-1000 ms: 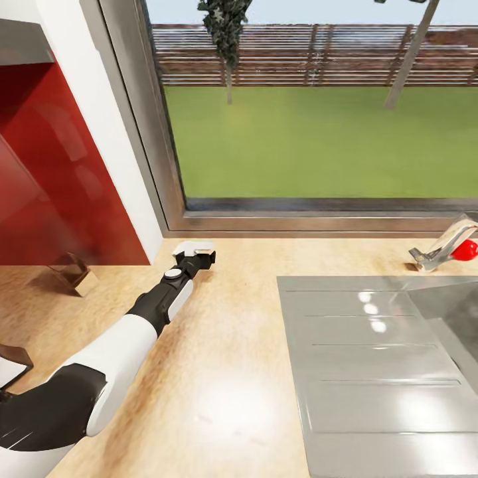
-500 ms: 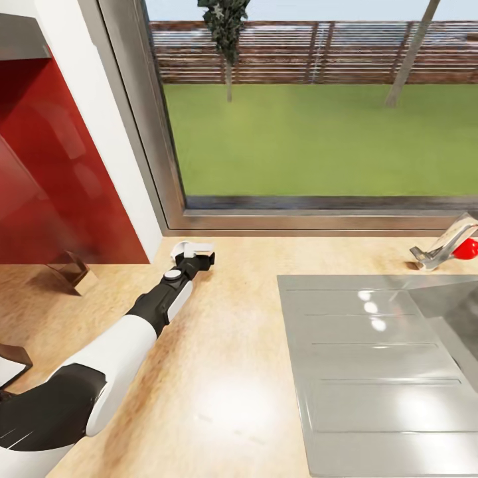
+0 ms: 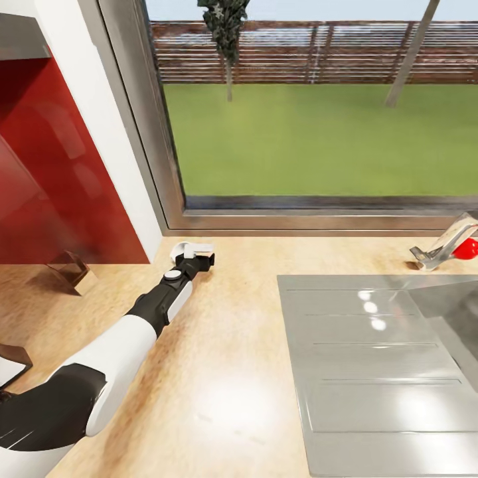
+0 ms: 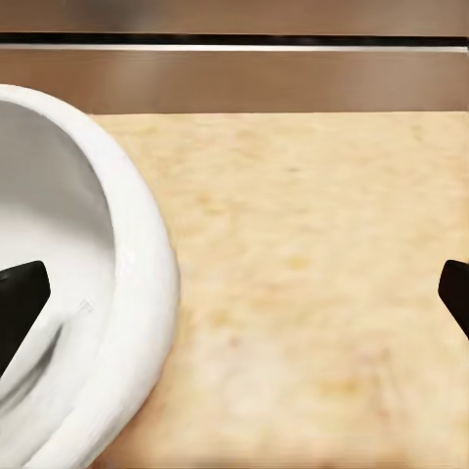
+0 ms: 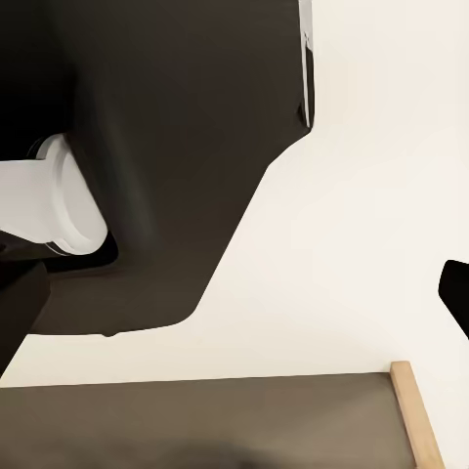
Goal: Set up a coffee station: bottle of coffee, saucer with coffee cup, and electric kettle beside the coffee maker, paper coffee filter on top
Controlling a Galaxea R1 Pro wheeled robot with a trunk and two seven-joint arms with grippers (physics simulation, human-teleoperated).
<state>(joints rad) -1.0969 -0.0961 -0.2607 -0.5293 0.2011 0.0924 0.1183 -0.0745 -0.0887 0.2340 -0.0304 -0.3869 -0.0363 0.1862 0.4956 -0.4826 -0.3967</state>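
Left gripper (image 3: 196,254) spread wide over the saucer (image 4: 93,293) on the countertop (image 3: 226,372); thin, rigid, slippery — pinch its rim.

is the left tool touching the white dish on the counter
Cannot tell. In the left wrist view one finger overlaps the white dish, but neither contact nor a gap shows plainly.
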